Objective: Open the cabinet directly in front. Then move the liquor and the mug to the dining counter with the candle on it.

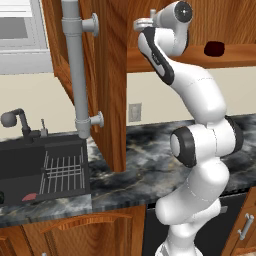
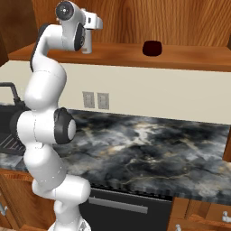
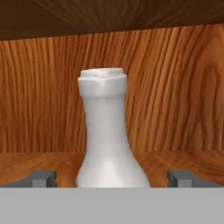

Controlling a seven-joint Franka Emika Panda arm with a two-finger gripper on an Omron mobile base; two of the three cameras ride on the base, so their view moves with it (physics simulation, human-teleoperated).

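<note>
Two fingertips (image 3: 42, 177) stand wide apart on either side of the liquor (image 3: 107, 144), upright on the cabinet (image 1: 112, 75) shelf; the mug (image 2: 152, 48) sits well to its right. Closing off-centre could tip the tall bottle or let it slip.

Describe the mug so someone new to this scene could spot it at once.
Find the open cabinet above the marbled counter. On its wooden shelf, right of the arm's raised tool, sits the mug: squat, dark maroon, far shorter than the pale long-necked bottle.
</note>
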